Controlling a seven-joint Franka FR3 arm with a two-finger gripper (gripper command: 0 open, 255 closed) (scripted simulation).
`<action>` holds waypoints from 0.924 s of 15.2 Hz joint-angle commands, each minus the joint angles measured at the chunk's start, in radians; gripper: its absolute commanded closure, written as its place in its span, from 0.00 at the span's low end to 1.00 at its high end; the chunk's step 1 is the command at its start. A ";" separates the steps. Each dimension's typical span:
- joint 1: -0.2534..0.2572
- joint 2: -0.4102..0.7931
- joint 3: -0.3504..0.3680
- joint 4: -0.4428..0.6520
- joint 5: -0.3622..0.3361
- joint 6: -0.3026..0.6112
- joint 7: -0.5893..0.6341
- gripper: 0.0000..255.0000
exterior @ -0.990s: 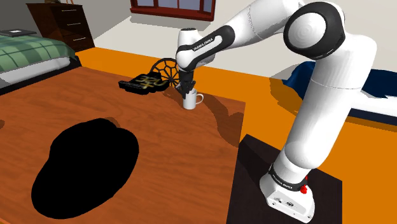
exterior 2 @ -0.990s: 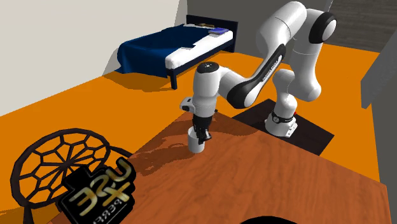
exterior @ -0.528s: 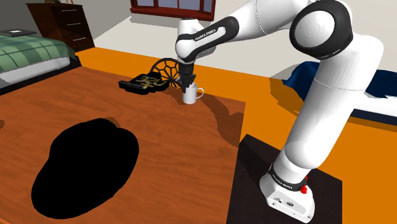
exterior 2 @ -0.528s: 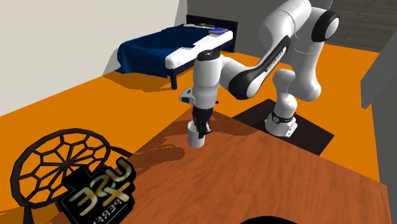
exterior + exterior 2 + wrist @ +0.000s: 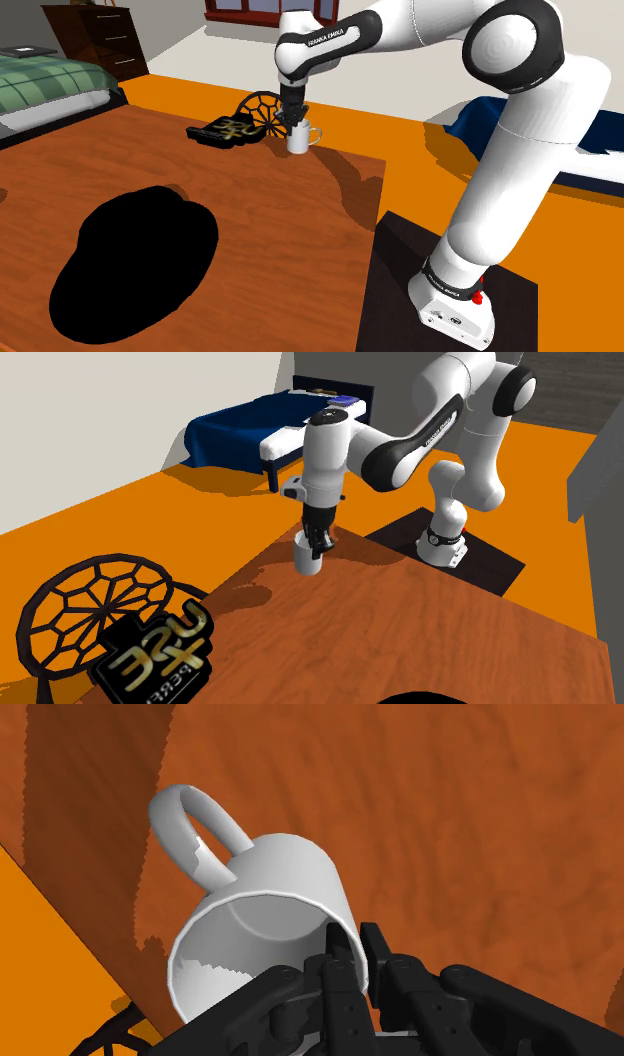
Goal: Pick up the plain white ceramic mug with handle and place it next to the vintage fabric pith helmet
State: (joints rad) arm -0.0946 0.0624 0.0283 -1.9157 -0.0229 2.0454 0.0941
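Mug (image 5: 299, 139), white, pinched by its rim wall in jaws of the gripper (image 5: 294, 120), over far edge of the worktop (image 5: 300, 230); so thin a hold may let it swivel or slip in transit.

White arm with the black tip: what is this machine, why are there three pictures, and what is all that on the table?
It is a robot arm fixed on a dark box. Its black hand has two fingers. One picture looks from beside that box, the second faces the arm across the wooden table, and the third comes from a camera on the hand itself. The fingers are shut on the rim of a white mug, which hangs tilted, apparently just off the table. Also on the table are a large black rounded shape, probably the helmet, and a black box with gold letters next to a round wire frame.
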 commanded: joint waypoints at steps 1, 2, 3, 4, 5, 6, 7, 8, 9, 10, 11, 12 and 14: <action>-0.001 -0.008 -0.001 0.021 0.001 -0.029 -0.002 1.00; -0.001 -0.010 -0.001 0.031 0.001 -0.041 -0.003 1.00; -0.001 -0.013 -0.001 0.042 0.001 -0.054 -0.003 1.00; -0.001 -0.015 -0.001 0.052 0.001 -0.067 -0.003 1.00; -0.001 -0.017 -0.001 0.063 0.002 -0.081 -0.004 1.00; -0.001 -0.019 -0.001 0.075 0.002 -0.094 -0.004 1.00; -0.001 -0.020 -0.001 0.086 0.002 -0.107 -0.004 1.00; -0.001 -0.022 -0.001 0.098 0.002 -0.120 -0.004 1.00; -0.001 -0.023 0.000 0.110 0.002 -0.133 -0.005 1.00; -0.001 -0.024 0.000 0.122 0.002 -0.146 -0.005 1.00; -0.001 -0.024 0.000 0.135 0.002 -0.160 -0.005 1.00; -0.001 -0.025 0.000 0.148 0.002 -0.173 -0.005 1.00; -0.001 -0.025 0.000 0.174 0.003 -0.200 -0.006 1.00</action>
State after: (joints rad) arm -0.0959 0.0345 0.0273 -1.7594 -0.0202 1.8615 0.0873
